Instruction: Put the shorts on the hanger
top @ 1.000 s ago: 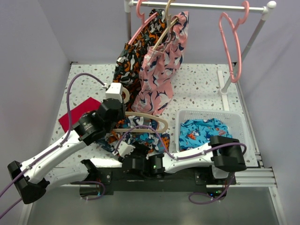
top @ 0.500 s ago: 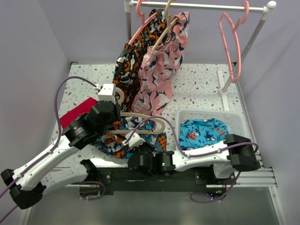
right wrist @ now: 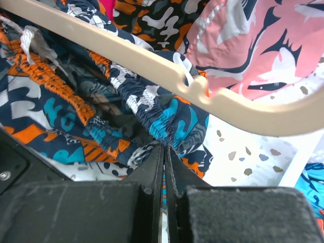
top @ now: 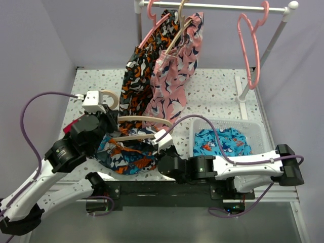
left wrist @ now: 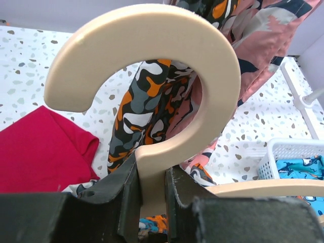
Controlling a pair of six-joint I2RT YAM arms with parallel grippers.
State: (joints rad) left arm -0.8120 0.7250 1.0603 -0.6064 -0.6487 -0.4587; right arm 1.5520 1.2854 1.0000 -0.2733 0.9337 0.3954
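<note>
Left arm [top: 61, 154] hides the shorts' [top: 126, 157] left edge — hanger [right wrist: 101, 46] ends cropped

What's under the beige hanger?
The shorts, bunched below the hanger, waistband pinched by the right hand. The table beneath them is bare.

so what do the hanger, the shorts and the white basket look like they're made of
Hanger: looks like smooth matte cream plastic or painted wood; even colour, rounded edges, no grain visible.
Shorts: thin printed fabric, likely synthetic; it folds softly and has a gathered elastic waistband.
Basket: white moulded plastic, going by its rigid lattice wall.
</note>
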